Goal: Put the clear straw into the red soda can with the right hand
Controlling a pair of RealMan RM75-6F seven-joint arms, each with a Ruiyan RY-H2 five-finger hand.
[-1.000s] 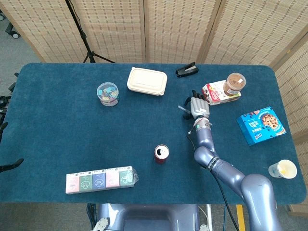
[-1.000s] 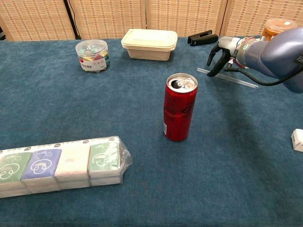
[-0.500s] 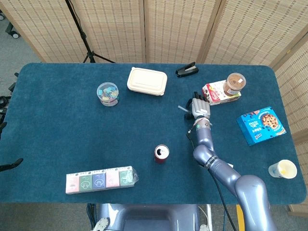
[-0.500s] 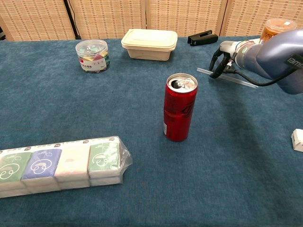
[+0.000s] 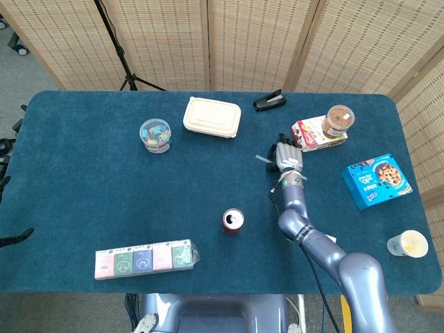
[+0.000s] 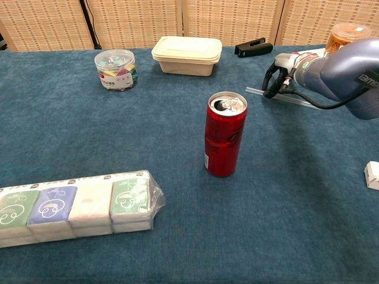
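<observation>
The red soda can (image 5: 232,222) (image 6: 225,135) stands upright and opened near the middle of the blue table. The clear straw (image 6: 296,99) lies flat on the cloth to the can's far right; its free end (image 5: 259,159) pokes out left of my right hand (image 5: 285,156) (image 6: 279,73). That hand hangs palm-down over the straw's left part, and its fingers (image 6: 270,83) curl in around the straw at table level. The left hand appears only at the head view's left edge.
A pink snack box (image 5: 312,135) with a brown-lidded cup (image 5: 338,120) sits just right of the hand. Behind are a black stapler (image 5: 269,101), a cream food box (image 5: 212,117) and a clip jar (image 5: 155,136). A tissue multipack (image 6: 77,204) lies front left; blue cookie box (image 5: 376,180) and paper cup (image 5: 408,243) right.
My right hand's fingers, hanging spread above the straw a second ago, have come down and curled in around it. The straw's free end shifted slightly. The can has not moved.
</observation>
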